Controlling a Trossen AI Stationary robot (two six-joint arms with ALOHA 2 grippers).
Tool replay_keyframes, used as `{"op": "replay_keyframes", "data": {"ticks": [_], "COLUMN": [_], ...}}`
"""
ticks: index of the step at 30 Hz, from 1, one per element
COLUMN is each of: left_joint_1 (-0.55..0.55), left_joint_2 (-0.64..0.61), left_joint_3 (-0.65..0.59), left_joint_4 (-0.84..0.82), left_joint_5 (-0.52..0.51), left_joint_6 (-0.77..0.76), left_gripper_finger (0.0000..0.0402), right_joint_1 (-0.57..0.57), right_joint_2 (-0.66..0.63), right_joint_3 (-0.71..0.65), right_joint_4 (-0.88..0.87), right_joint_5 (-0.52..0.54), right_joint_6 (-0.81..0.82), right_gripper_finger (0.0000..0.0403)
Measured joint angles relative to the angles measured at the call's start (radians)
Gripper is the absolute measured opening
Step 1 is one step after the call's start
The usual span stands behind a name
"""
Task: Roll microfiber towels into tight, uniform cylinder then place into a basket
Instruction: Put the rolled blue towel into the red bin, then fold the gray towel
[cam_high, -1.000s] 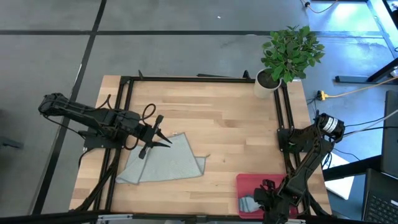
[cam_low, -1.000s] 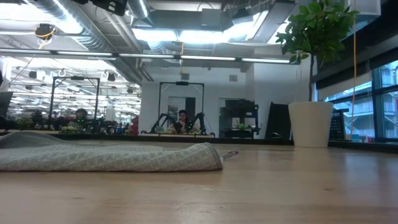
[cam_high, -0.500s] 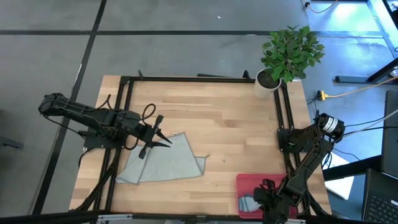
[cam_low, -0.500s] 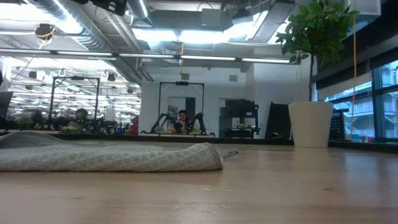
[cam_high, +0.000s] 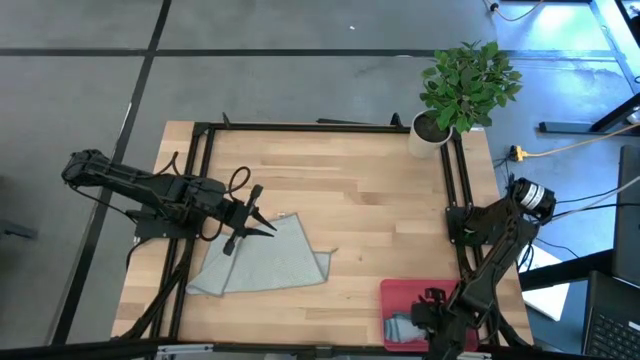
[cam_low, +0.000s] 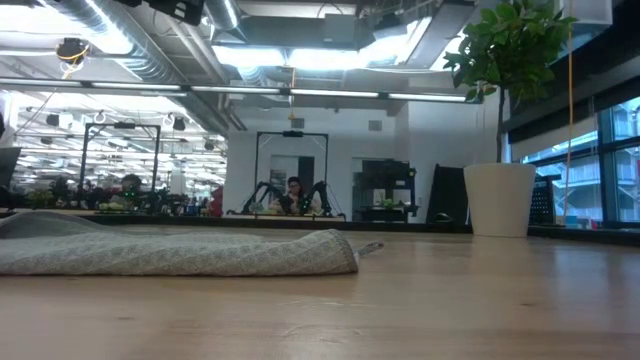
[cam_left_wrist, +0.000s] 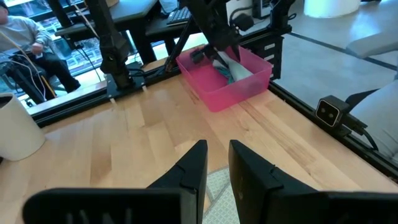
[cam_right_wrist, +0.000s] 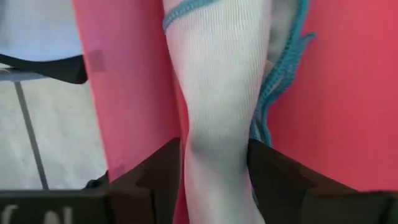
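R gripper (cam_right_wrist: 214, 171) jaws have just eased apart around the teal towel roll (cam_right_wrist: 217, 93) in basket (cam_right_wrist: 130, 81), prob. released. L gripper (cam_left_wrist: 217, 165) jaws nearly together, empty, above grey towel (cam_high: 265, 262); that one's next.

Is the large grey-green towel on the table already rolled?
Not rolled. The grey-green towel lies flat on the table, loosely folded, under the left gripper.

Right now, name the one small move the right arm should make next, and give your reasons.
Probably finish opening the right gripper and lift it straight up out of the pink basket. The rolled teal towel already lies inside the basket, between the fingers, so pulling sideways could drag it. The grey-green towel lies unrolled on the table under the left gripper, which waits there.
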Motion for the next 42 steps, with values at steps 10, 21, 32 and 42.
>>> {"op": "replay_keyframes", "data": {"ticks": [10,21,32,42], "left_joint_1": [0.0,0.001,-0.004,-0.116], "left_joint_2": [0.0,-0.025,-0.11,-0.116], "left_joint_3": [0.0,0.0,0.0,0.0], "left_joint_4": [-0.001,-0.203,-0.579,-0.729], "left_joint_5": [0.0,-0.123,-0.262,-0.224], "left_joint_6": [-0.006,-0.185,-0.458,-0.593], "left_gripper_finger": [0.0056,0.0056,0.0056,0.0056], "right_joint_1": [-0.021,-0.169,-0.626,-0.858], "right_joint_2": [-0.201,-0.379,-0.381,-0.2], "right_joint_3": [0.0,0.001,0.001,0.001], "right_joint_4": [-0.127,-0.167,0.067,0.425], "right_joint_5": [0.053,0.692,0.496,0.159], "right_joint_6": [0.02,-0.333,-0.715,-1.029], "right_gripper_finger": [0.018,0.018,0.018,0.018]}}
